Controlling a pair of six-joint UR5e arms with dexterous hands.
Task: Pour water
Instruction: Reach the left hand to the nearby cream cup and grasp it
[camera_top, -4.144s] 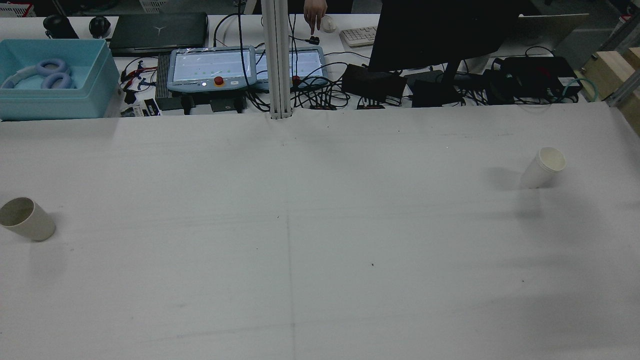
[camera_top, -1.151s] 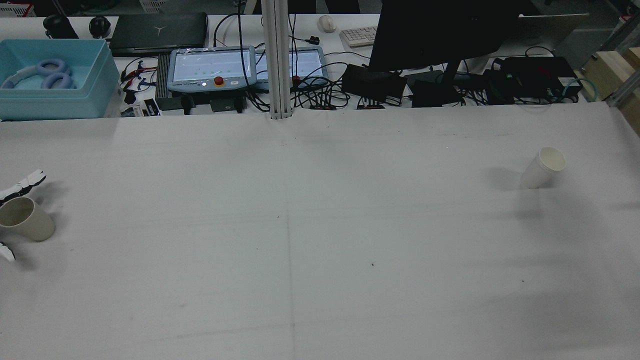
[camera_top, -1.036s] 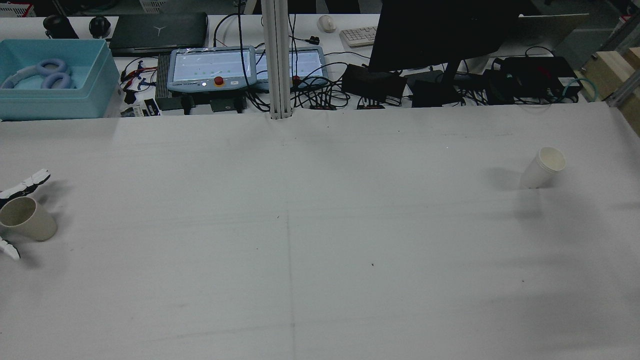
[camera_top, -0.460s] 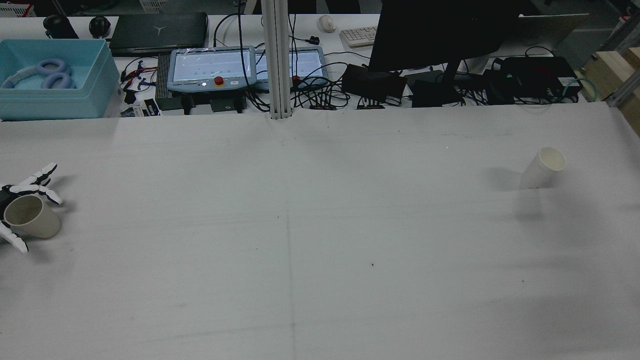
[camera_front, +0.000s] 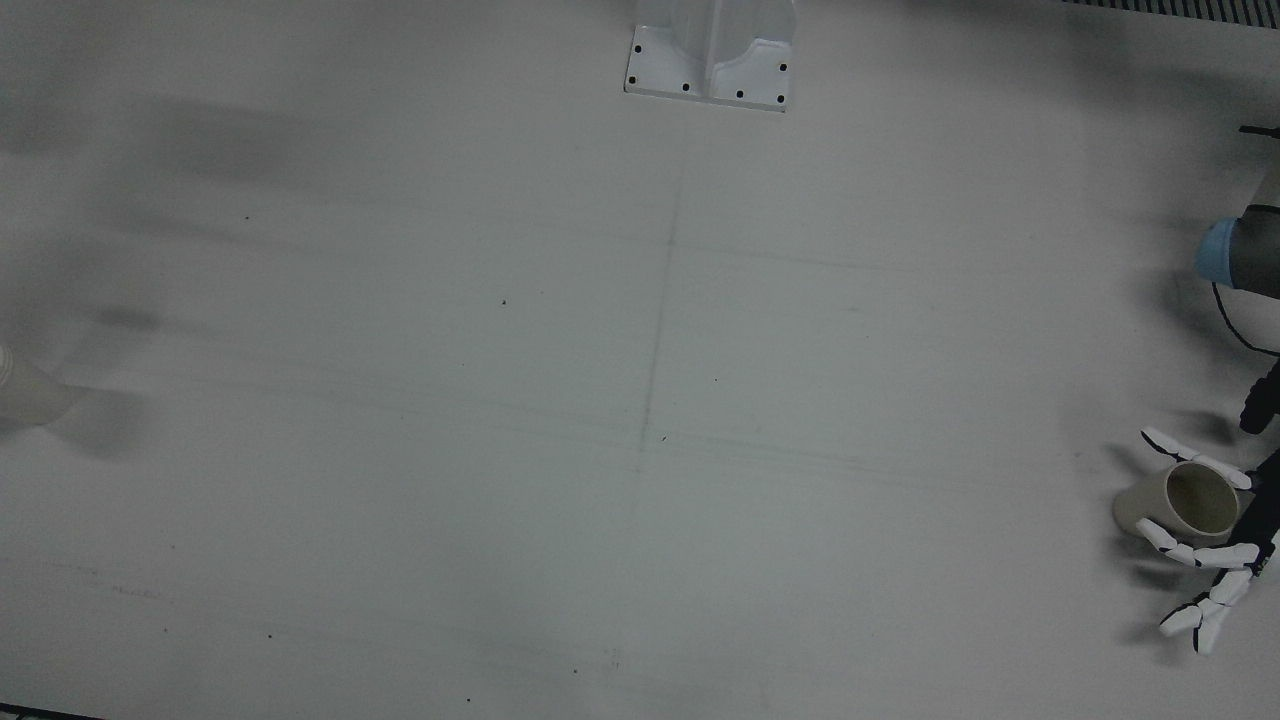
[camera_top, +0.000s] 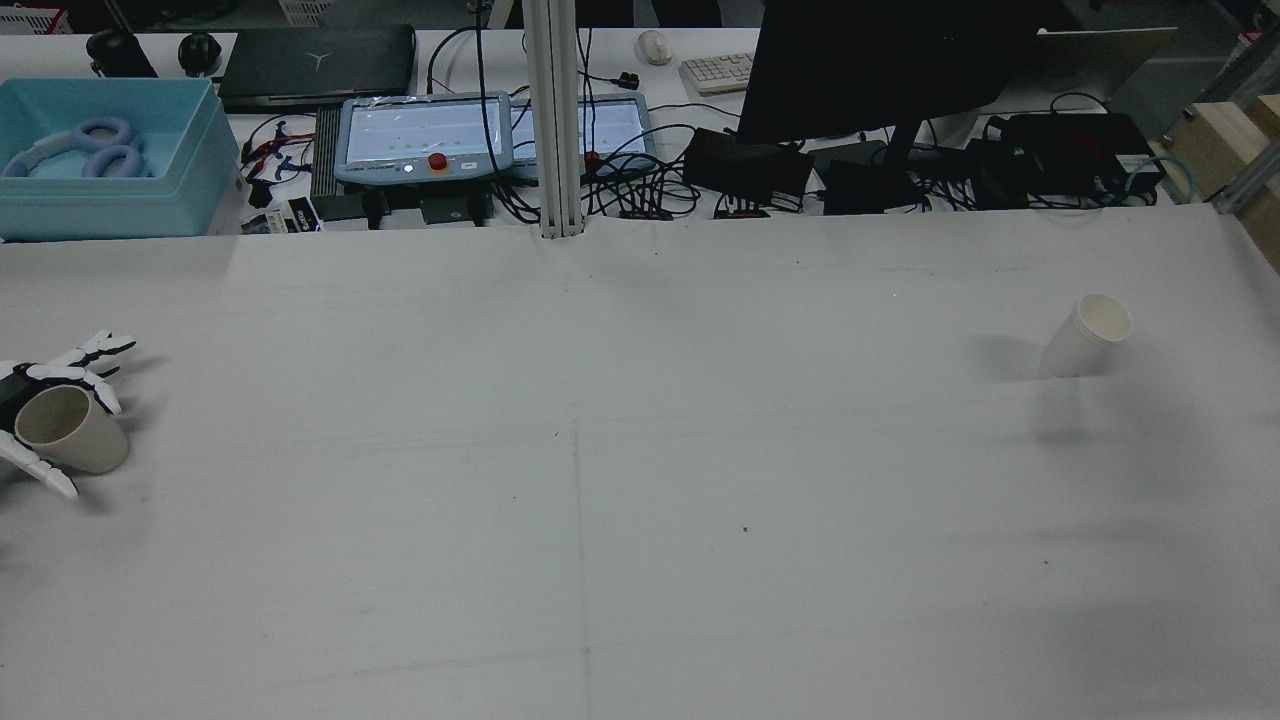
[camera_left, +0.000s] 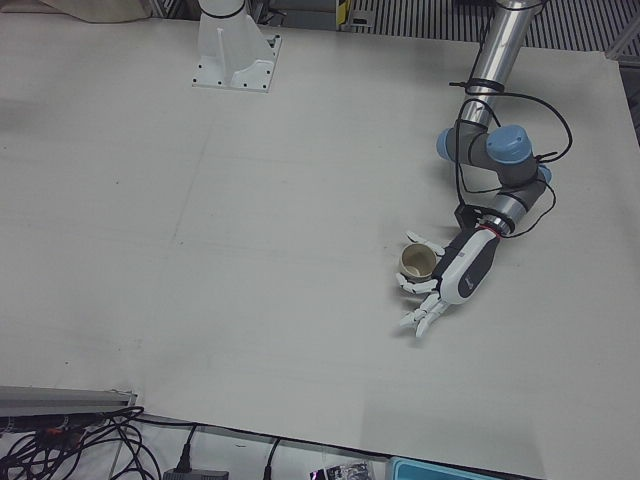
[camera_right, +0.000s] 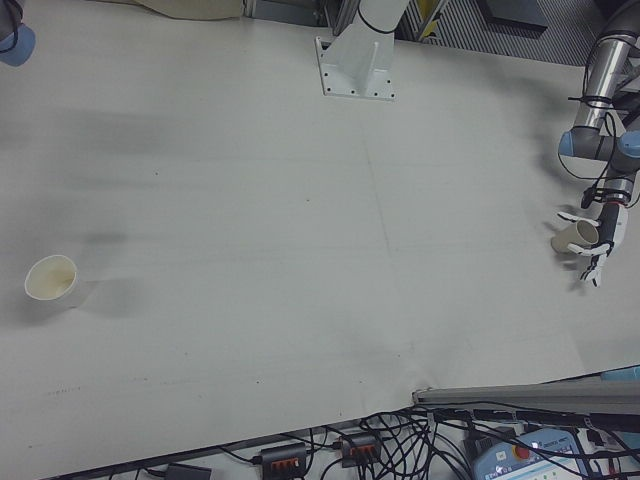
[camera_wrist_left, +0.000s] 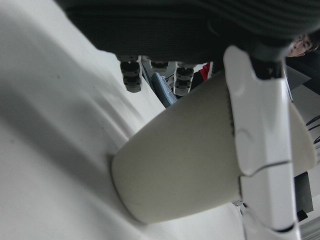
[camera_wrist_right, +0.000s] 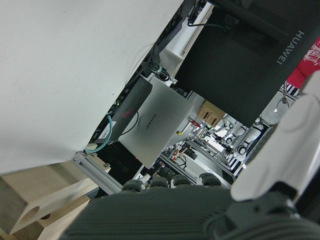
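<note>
A beige cup (camera_top: 75, 445) stands on the white table (camera_top: 640, 480) at the far left of the rear view. My left hand (camera_left: 462, 270) reaches in from the table's edge and is shut on the cup: a thumb and a finger press its two sides, while other fingers (camera_front: 1200, 620) stay spread. The left hand view shows the cup (camera_wrist_left: 185, 165) close up with a white finger (camera_wrist_left: 260, 150) lying across it. A white cup (camera_top: 1088, 335) stands alone at the right, also in the right-front view (camera_right: 52, 280). My right hand (camera_wrist_right: 165, 210) shows only in its own view, high above the table.
Beyond the table's far edge are a teal box (camera_top: 105, 160) with headphones, two teach pendants (camera_top: 420, 135), a black monitor (camera_top: 880, 70) and cables. A metal post (camera_top: 555, 120) rises at the far edge. A white pedestal (camera_front: 712, 50) is bolted near the robot's side.
My left hand came in from the left edge, its fingers closed around the beige cup, and the cup shifted slightly toward the table's middle. A person's hand at the back desk is gone.
</note>
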